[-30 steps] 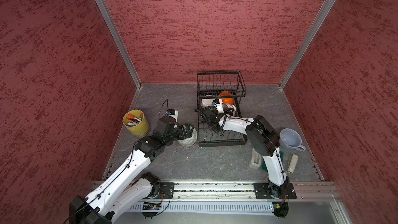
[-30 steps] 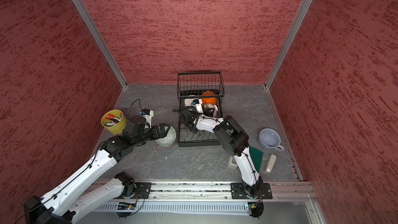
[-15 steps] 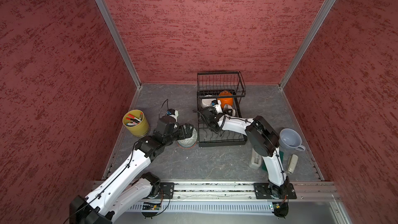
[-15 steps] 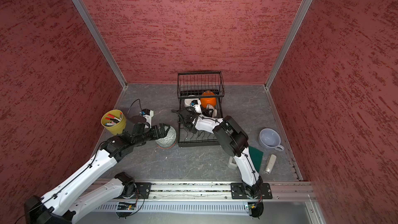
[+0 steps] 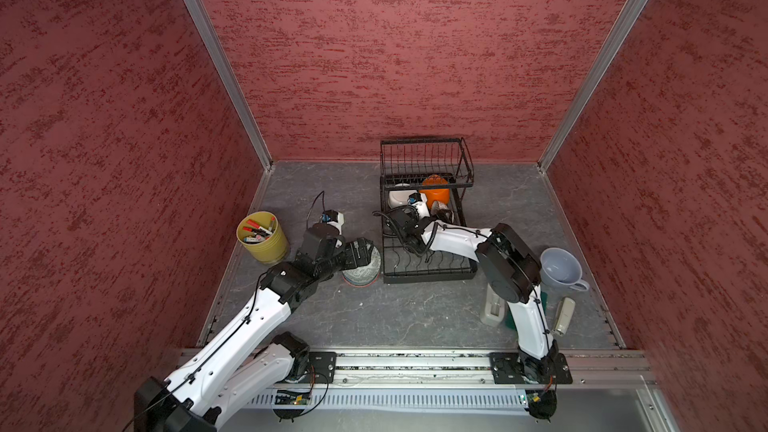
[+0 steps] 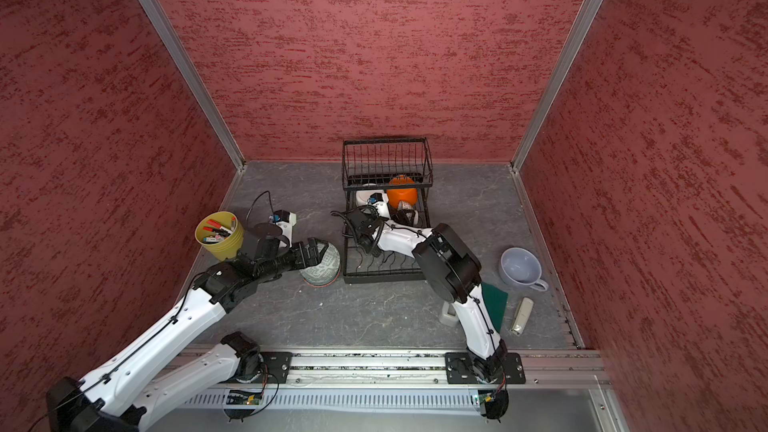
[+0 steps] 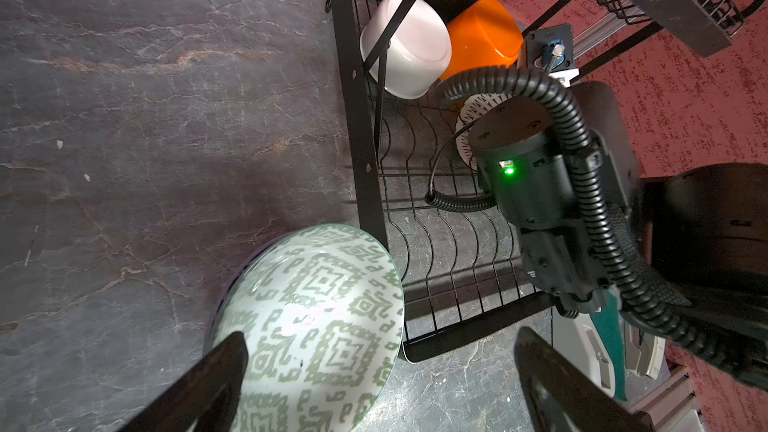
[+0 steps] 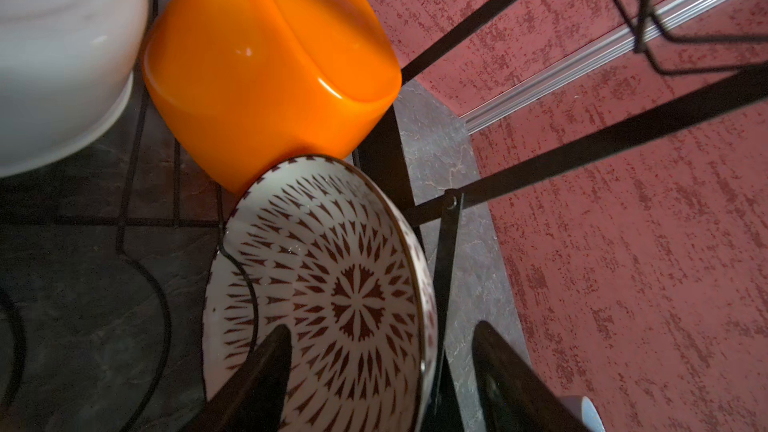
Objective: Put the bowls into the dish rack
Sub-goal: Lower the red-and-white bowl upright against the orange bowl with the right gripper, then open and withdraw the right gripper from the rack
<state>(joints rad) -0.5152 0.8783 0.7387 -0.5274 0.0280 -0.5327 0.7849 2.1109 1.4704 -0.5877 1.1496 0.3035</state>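
Note:
The black wire dish rack [image 5: 428, 278] [image 6: 384, 278] stands at the back middle in both top views. On its base lie a white bowl [image 7: 405, 51] [image 8: 54, 56] and an orange bowl [image 5: 435, 192] [image 8: 266, 68], both on their sides. A red-patterned bowl [image 8: 332, 297] stands on edge against the orange one. My right gripper [image 8: 382, 332] is open astride its rim, one finger inside, one outside, with gaps on both sides. A pale green patterned bowl [image 5: 363, 270] [image 7: 316, 326] sits on the table left of the rack. My left gripper [image 7: 380, 342] [image 5: 359, 253] hangs open over it.
The rack's raised basket [image 5: 424, 157] overhangs its far end. A yellow-green cup of markers [image 5: 262, 236] stands at the left wall. Right of the rack are a lavender mug [image 5: 559, 268], a green sponge [image 6: 494, 303] and a pale stapler-like thing [image 5: 563, 315].
My right gripper has opened and let go of the red-patterned bowl, which stays in the rack. The left arm has hardly moved.

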